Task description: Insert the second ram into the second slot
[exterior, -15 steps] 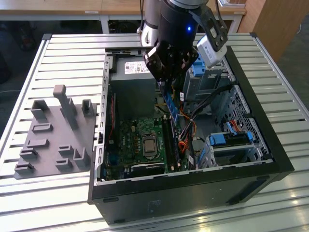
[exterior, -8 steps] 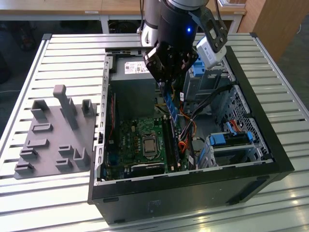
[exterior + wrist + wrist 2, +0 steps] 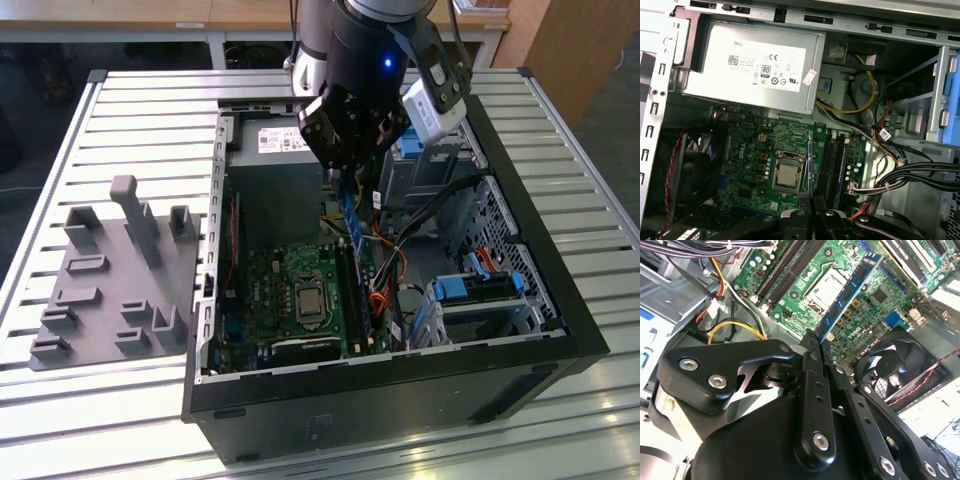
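Note:
My gripper is shut on the second ram, a thin blue stick hanging from its fingertips inside the open computer case. In the second wrist view the ram runs out from the gripper over the green motherboard, above the processor socket. The first wrist view shows the ram edge-on above the gripper, just beside the black memory slots. The slots lie below the stick, apart from it. In the second wrist view the slots sit to one side of it.
A grey power supply fills the case's far end. Loose cables and blue drive-bay latches crowd the exterior view's right. A black fan sits beside the board. A grey fixture block rests on the slatted table.

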Controlling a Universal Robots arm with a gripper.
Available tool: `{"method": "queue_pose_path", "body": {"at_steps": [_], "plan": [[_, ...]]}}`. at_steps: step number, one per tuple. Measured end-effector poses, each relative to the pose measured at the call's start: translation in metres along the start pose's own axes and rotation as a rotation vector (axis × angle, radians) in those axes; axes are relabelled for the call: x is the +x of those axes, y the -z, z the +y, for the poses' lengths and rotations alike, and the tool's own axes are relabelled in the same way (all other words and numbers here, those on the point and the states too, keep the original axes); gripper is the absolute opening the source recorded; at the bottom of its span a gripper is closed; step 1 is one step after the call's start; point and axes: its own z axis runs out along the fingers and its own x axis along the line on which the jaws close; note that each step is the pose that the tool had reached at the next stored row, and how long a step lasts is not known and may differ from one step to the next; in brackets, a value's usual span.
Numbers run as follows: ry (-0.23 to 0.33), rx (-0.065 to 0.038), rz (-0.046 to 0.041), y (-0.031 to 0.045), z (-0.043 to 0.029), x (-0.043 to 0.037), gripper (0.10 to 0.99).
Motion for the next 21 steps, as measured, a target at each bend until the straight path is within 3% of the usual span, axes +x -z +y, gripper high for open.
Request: {"method": "queue_pose_path", "body": {"at_steps": [21], "plan": [[-0.084,-0.006,-0.0031,-0.0011,-0.0001,-0.0001,0.137]]}}
